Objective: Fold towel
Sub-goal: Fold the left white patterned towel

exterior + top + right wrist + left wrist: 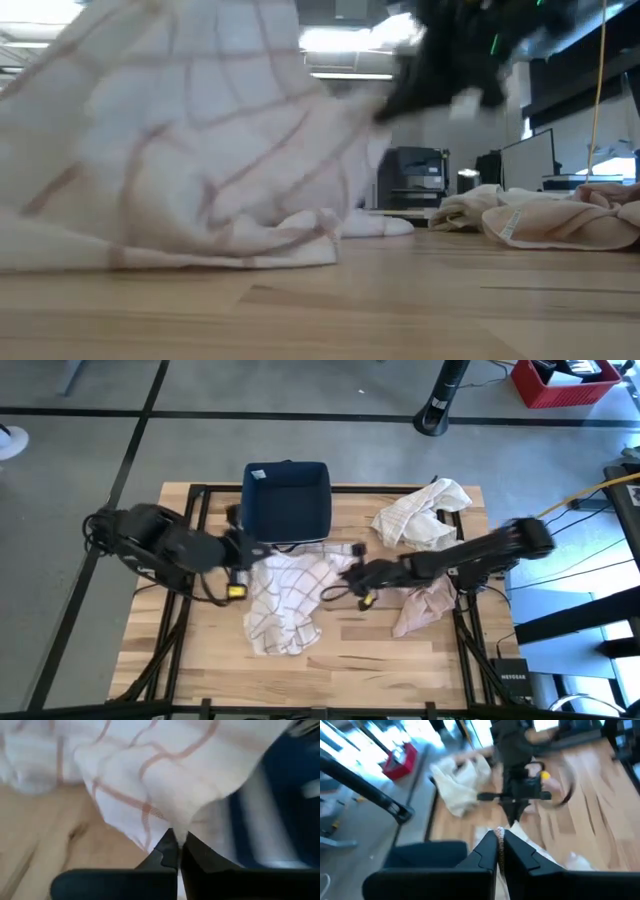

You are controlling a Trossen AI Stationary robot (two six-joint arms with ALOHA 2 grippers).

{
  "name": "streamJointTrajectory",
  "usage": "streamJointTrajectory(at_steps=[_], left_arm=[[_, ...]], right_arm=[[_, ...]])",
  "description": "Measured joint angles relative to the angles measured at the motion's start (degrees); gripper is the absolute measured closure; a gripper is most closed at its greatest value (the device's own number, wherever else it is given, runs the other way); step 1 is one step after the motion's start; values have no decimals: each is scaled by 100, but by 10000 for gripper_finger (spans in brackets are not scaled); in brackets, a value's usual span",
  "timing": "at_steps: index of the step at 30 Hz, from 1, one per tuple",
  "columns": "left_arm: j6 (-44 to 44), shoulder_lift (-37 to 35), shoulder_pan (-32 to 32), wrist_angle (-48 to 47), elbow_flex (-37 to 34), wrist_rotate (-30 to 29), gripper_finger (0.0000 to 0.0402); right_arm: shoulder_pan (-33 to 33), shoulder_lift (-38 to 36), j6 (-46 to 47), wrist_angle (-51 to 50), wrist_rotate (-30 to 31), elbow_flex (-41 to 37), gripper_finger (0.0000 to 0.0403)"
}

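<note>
Between the two arms, over the middle of the table, both sets of fingers are squeezed tight on cloth. The right gripper [177, 845] pinches an edge of the white towel with thin red-brown checks [285, 595]. The left gripper [498, 840] pinches the towel's other side, near the dark blue square plastic bin [287, 505]. The towel hangs bunched between them and droops onto the light wooden table [400, 660].

To do this step well, I think the two arms should pull apart gently, at the same height, until the cloth is flat. They should not tug hard, or an edge may slip out.

It is hard to tell if each grip has a true corner or just a fold. The towel's far edges are lost in the bunching. A cream crumpled cloth [420, 515] and a pinkish crumpled cloth [425, 608] lie on the table to the right, and the right arm covers part of the pinkish one
</note>
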Motion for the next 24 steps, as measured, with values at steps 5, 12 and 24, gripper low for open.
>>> streamJointTrajectory(at_steps=[5, 12, 24], left_arm=[[639, 2, -37, 242, 702, -373, 392], [2390, -86, 74, 1320, 1326, -1881, 392], [2302, -247, 461, 1056, 1493, -2369, 392]], right_arm=[[207, -1307, -19, -1634, 1067, 1178, 396], [-5, -1788, -743, -1987, 1974, 3174, 396], [-191, -1661, -856, -2620, 2041, 4490, 399]])
